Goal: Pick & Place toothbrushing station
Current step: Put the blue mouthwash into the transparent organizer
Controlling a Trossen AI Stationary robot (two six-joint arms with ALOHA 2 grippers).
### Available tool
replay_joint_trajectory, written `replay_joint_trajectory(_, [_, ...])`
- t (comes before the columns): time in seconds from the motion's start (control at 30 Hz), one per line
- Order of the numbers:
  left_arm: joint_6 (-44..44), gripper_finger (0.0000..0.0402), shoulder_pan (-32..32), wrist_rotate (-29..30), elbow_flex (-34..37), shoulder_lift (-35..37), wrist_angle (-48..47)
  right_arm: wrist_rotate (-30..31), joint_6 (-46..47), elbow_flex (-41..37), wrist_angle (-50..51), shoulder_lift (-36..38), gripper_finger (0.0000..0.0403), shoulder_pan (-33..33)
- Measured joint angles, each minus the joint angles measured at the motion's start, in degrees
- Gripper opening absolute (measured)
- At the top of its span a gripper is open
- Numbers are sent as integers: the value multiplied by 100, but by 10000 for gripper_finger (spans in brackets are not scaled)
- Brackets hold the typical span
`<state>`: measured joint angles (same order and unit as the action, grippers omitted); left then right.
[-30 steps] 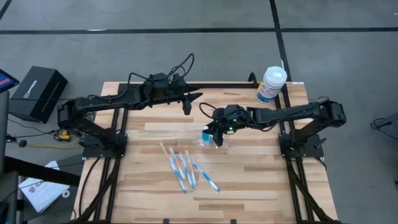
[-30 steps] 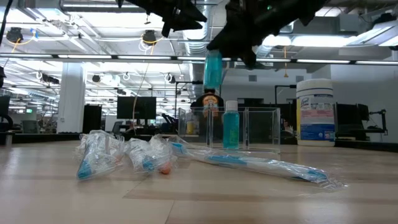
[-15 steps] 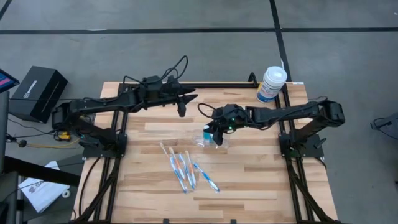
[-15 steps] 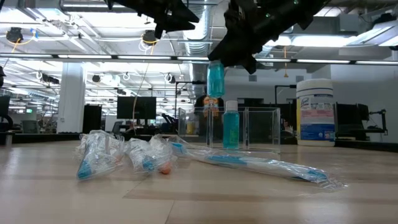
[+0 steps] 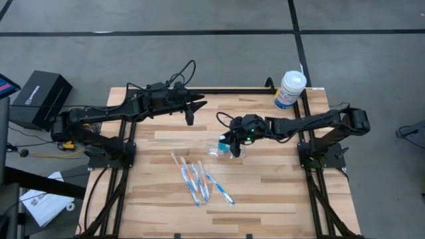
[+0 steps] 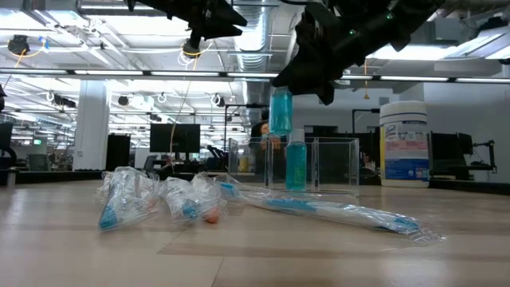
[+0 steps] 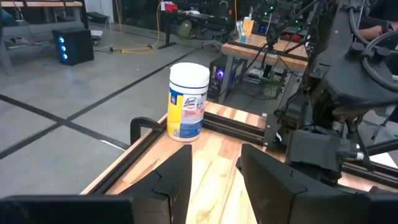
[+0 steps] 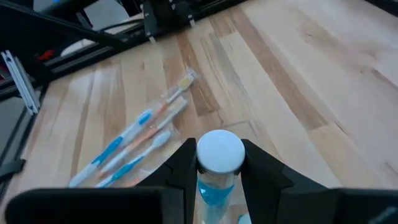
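Observation:
The toothbrushing station (image 6: 319,163), a clear plastic holder, stands on the table's middle (image 5: 222,150) with one small blue bottle (image 6: 296,165) upright in it. My right gripper (image 6: 281,86) is above it, shut on a second small blue bottle (image 6: 280,113) with a white cap. My left gripper (image 5: 190,114) is open and empty, high over the table's far left part; its fingers show apart in the left wrist view (image 7: 216,171). My right gripper pinches the blue bottle's top end, at the white cap (image 8: 219,151), between its two fingers. The fingers come from the right, slanting down to the left. The bottle hangs upright below them (image 6: 280,119), lifted clear, just above the holder's left end.
Several wrapped blue-and-orange toothbrushes (image 5: 199,180) lie on the wood near the table's front middle (image 6: 159,199). A big white blue-labelled canister (image 5: 290,89) stands at the far right corner. Black frame rails (image 5: 232,91) run along the table's far edge.
My right gripper has gone down a little toward the clear holder with the blue bottle, which stays upright and clear of it. My left gripper has drawn back toward the table's left edge, still open.

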<state>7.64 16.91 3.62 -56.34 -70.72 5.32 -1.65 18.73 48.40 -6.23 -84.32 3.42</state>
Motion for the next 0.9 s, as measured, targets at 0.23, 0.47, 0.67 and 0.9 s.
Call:
replay_joint_trajectory(0.23, [-11,131,0,0,-2,0,26,15,-323,-2,17,-4,86,15])
replay_joint_trajectory(0.47, [-88,131,0,15,-2,0,31,6,-507,-2,34,-49,86,83])
replay_joint_trajectory(0.67, [-163,131,0,33,-7,-1,33,-5,-525,-190,-87,-48,86,83])
replay_joint_trajectory(0.9, [-278,131,0,28,-11,-2,31,-48,-283,-509,-568,-50,86,72])
